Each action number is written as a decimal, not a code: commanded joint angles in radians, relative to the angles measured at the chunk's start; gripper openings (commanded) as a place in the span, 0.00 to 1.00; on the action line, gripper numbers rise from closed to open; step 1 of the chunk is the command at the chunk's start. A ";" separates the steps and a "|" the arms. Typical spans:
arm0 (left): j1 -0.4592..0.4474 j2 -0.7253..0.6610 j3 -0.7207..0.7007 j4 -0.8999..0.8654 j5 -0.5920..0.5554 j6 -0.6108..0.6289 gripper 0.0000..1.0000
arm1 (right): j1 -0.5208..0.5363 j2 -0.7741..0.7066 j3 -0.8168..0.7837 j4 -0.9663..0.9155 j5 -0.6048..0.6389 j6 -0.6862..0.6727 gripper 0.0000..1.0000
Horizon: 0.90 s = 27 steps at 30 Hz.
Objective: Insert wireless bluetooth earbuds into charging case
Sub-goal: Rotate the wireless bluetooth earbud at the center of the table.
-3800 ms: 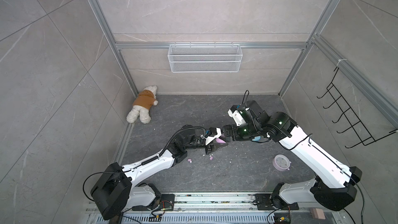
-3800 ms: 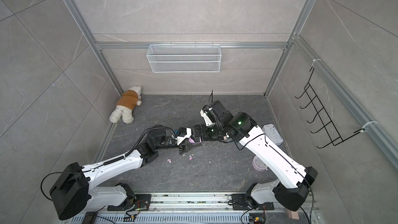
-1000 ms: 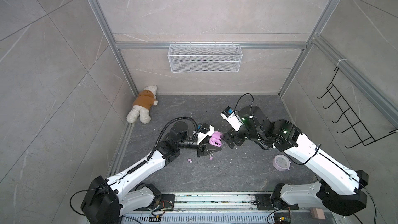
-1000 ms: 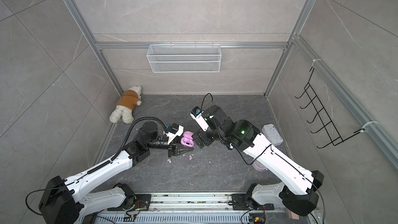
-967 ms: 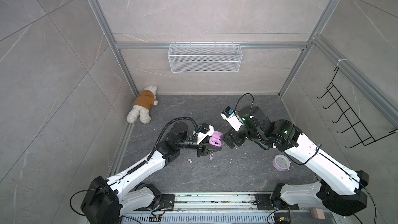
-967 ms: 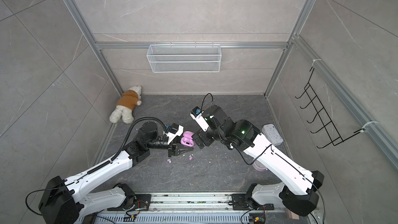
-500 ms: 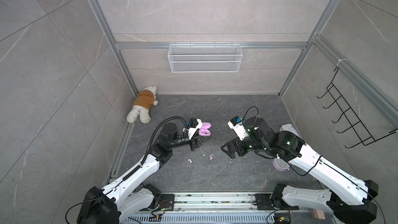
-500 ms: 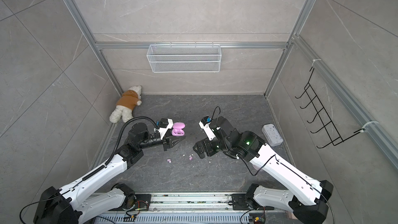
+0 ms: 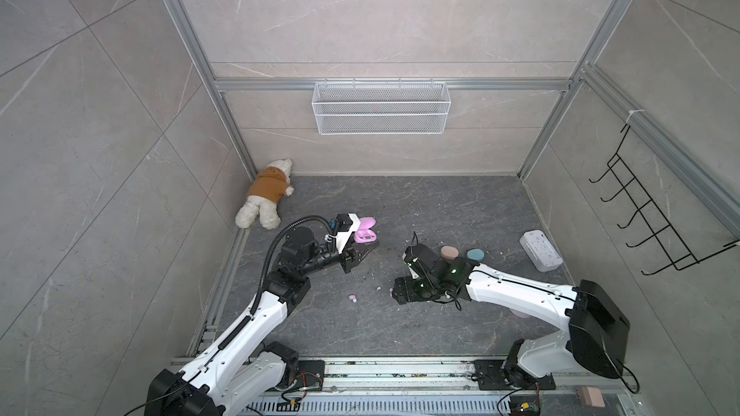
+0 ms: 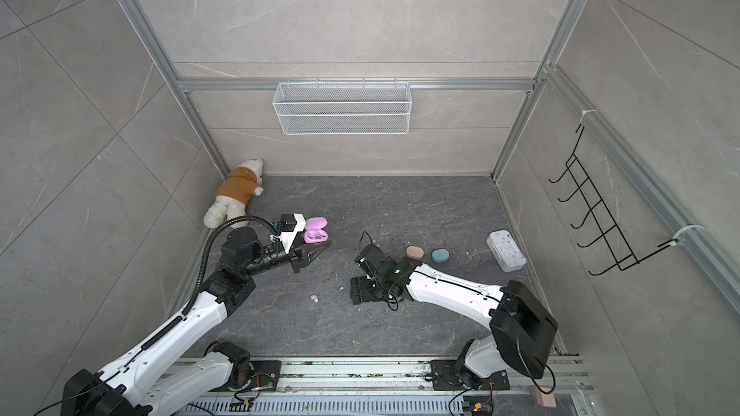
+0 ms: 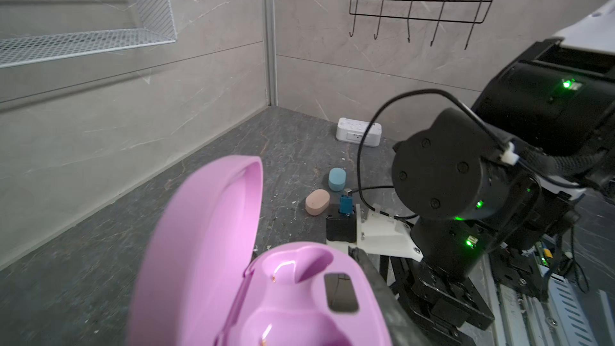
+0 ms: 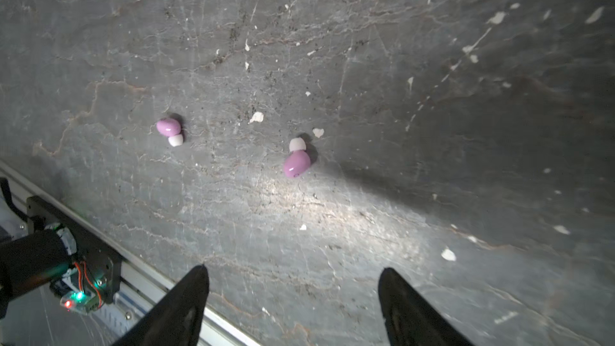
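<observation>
My left gripper (image 9: 362,246) is shut on the base of a lilac charging case (image 9: 365,232) and holds it above the floor with the lid up. In the left wrist view the case (image 11: 266,294) fills the foreground; both of its sockets are empty, and one dark finger (image 11: 376,287) presses its side. Two lilac earbuds with white tips, one (image 12: 169,128) and another (image 12: 297,163), lie on the dark floor. My right gripper (image 12: 293,274) hangs open just above the floor, a short way from the nearer bud, with nothing between its fingers. In a top view one bud (image 9: 352,298) lies left of the right gripper (image 9: 398,294).
A shut peach case (image 9: 449,252) and a shut blue case (image 9: 475,254) sit behind the right arm. A white box (image 9: 540,250) lies by the right wall and a plush bear (image 9: 268,194) in the back left corner. White crumbs dot the floor. The base rail (image 12: 139,277) runs along the front edge of the floor.
The left gripper has pulled the open lilac case back and to the left. The right gripper has left the case and swung toward the front, down over the two buds.
</observation>
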 commanded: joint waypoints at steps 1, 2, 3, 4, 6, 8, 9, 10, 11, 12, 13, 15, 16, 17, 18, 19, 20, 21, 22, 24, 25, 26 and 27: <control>0.044 -0.003 0.028 0.027 0.003 0.023 0.21 | 0.004 0.043 -0.020 0.122 0.013 0.091 0.81; 0.055 0.001 0.028 0.037 0.012 0.018 0.20 | 0.003 0.061 -0.024 0.146 0.003 0.100 0.80; 0.065 0.005 0.027 0.047 0.016 0.012 0.21 | 0.003 0.087 -0.024 0.172 -0.012 0.109 0.80; 0.071 0.009 0.027 0.053 0.019 0.010 0.20 | 0.003 0.114 -0.019 0.190 -0.025 0.114 0.79; 0.077 0.015 0.028 0.062 0.021 0.006 0.20 | 0.003 0.155 -0.014 0.228 -0.047 0.129 0.79; 0.081 0.017 0.030 0.067 0.021 0.003 0.20 | 0.003 0.186 -0.014 0.258 -0.064 0.146 0.77; 0.081 0.015 0.031 0.067 0.022 0.006 0.20 | 0.003 0.197 -0.010 0.257 -0.068 0.149 0.77; 0.081 0.015 0.031 0.068 0.023 0.010 0.20 | 0.003 0.208 -0.006 0.254 -0.069 0.151 0.76; 0.082 0.015 0.032 0.069 0.022 0.011 0.20 | 0.003 0.216 -0.005 0.253 -0.069 0.154 0.75; 0.083 0.017 0.033 0.069 0.023 0.012 0.20 | 0.003 0.224 -0.003 0.254 -0.067 0.157 0.74; 0.084 0.019 0.033 0.069 0.026 0.010 0.20 | 0.003 0.234 -0.002 0.254 -0.068 0.160 0.74; 0.085 0.021 0.033 0.075 0.030 0.006 0.20 | 0.003 0.249 0.006 0.254 -0.068 0.164 0.73; 0.085 0.021 0.031 0.076 0.031 0.005 0.20 | 0.003 0.254 0.002 0.270 -0.077 0.168 0.73; 0.084 0.019 0.031 0.077 0.032 0.004 0.20 | 0.003 0.260 -0.001 0.287 -0.086 0.173 0.73; 0.085 0.020 0.029 0.079 0.031 0.003 0.20 | 0.003 0.263 -0.003 0.301 -0.090 0.177 0.72; 0.085 0.017 0.027 0.080 0.031 0.002 0.20 | 0.003 0.265 -0.003 0.314 -0.098 0.179 0.72; 0.086 0.017 0.027 0.078 0.031 0.003 0.20 | 0.003 0.265 0.001 0.318 -0.100 0.179 0.72; 0.087 0.018 0.027 0.078 0.030 0.004 0.20 | 0.003 0.264 0.006 0.319 -0.102 0.177 0.71; 0.087 0.018 0.027 0.077 0.029 0.004 0.20 | 0.003 0.261 0.011 0.320 -0.103 0.173 0.71; 0.086 0.019 0.025 0.081 0.030 0.003 0.20 | 0.003 0.255 0.022 0.322 -0.103 0.164 0.71; 0.087 0.020 0.024 0.081 0.030 0.001 0.20 | 0.003 0.253 0.027 0.330 -0.106 0.161 0.71; 0.087 0.020 0.022 0.083 0.030 0.001 0.20 | 0.003 0.251 0.031 0.337 -0.111 0.160 0.71; 0.088 0.020 0.022 0.084 0.028 0.001 0.20 | 0.003 0.253 0.039 0.344 -0.124 0.160 0.71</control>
